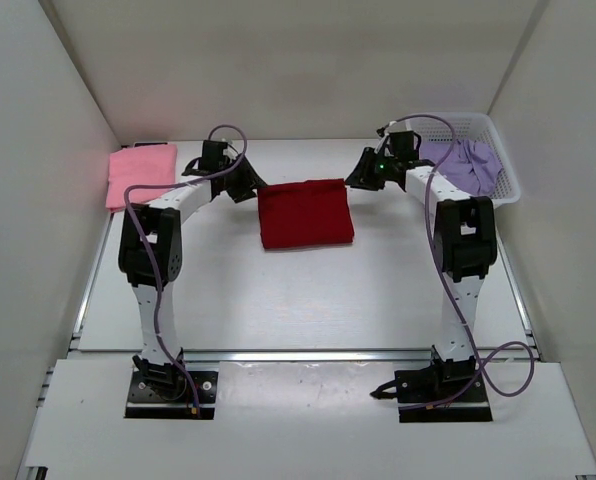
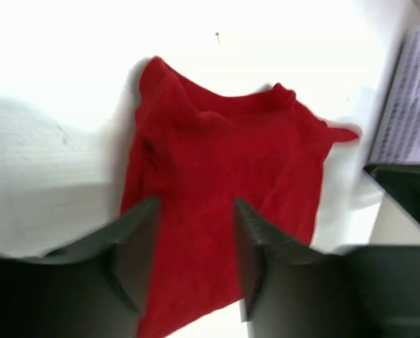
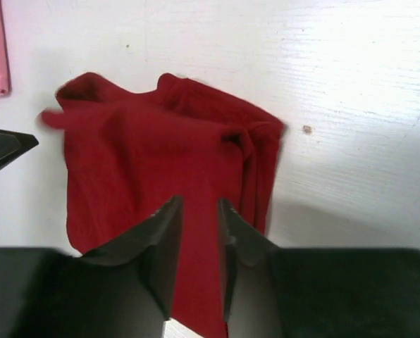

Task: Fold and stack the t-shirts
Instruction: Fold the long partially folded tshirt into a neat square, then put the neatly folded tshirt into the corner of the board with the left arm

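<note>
- I judged the fold of the red shirt (image 1: 304, 212) to be at its end: it lay as a compact rectangle in the middle of the table (image 1: 308, 300), with a few ridges along one edge.
- The left gripper (image 2: 194, 232) hung over the shirt's left far corner with its jaws apart. Red cloth showed flat between them, and nothing was pinched.
- The right gripper (image 3: 199, 232) hung over the right far corner, its jaws only a little apart. As far as I could see the cloth lay loose below them and was not clamped.
- Both grippers therefore sat just above the shirt at opposite ends of its far edge.
- The pink shirt (image 1: 141, 172) lay folded at the far left of the table, well apart from the red one.
- The lavender shirt (image 1: 468, 160) lay crumpled in the basket (image 1: 508, 170) at the far right, and it was not yet folded.
- The next move, as I read it, called for lifting both arms clear without dragging the fold open.
- After that I would either carry the red shirt onto the pink one or reach right for the lavender one.
</note>
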